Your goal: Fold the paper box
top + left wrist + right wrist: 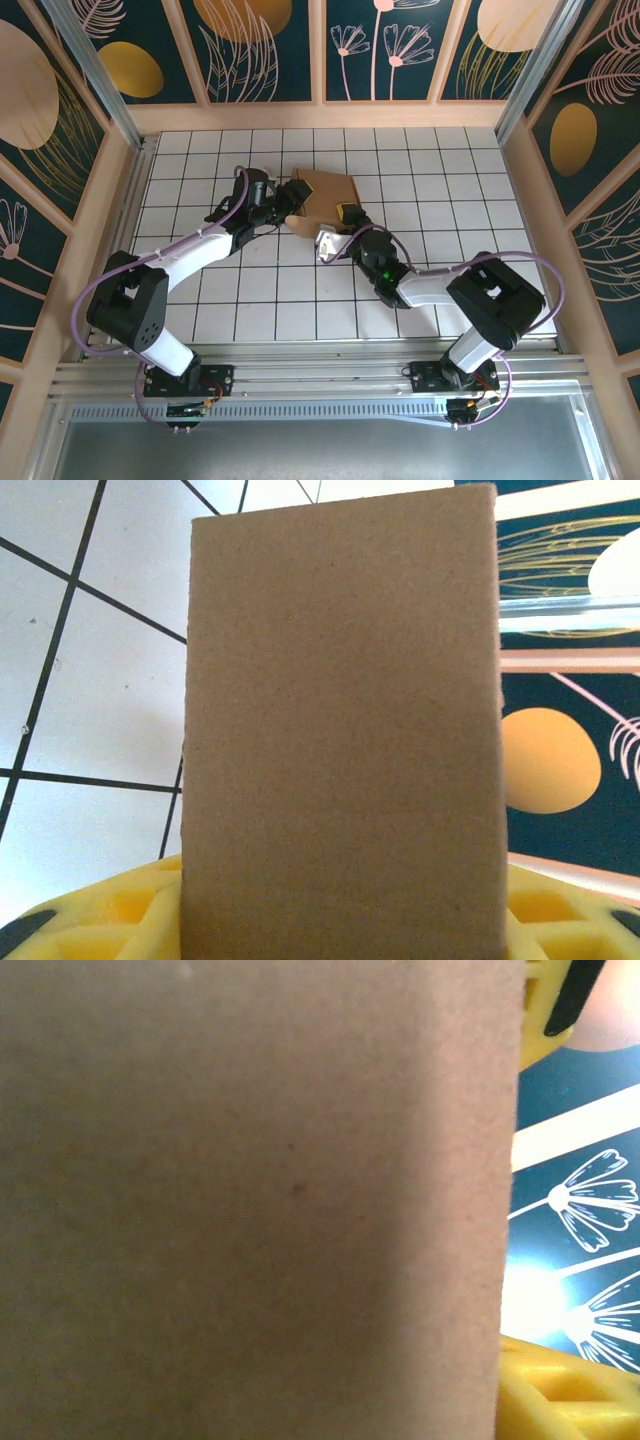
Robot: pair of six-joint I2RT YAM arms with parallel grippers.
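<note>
One paper box [322, 195], partly folded and squarish, so no obvious long axis. It's mid-table toward the far side, with bare tiles of the table [450, 180] all around it. The left gripper [287, 200] touches its left edge and the right gripper [345, 218] its near-right corner. In the left wrist view a panel stands upright. Can't tell if either of the two pincers is actually clamping.

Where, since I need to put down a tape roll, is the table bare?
Bare table runs along the far wall behind the paper box, and in the far-right corner. The middle is crowded: left gripper and right gripper both meet the box.
</note>
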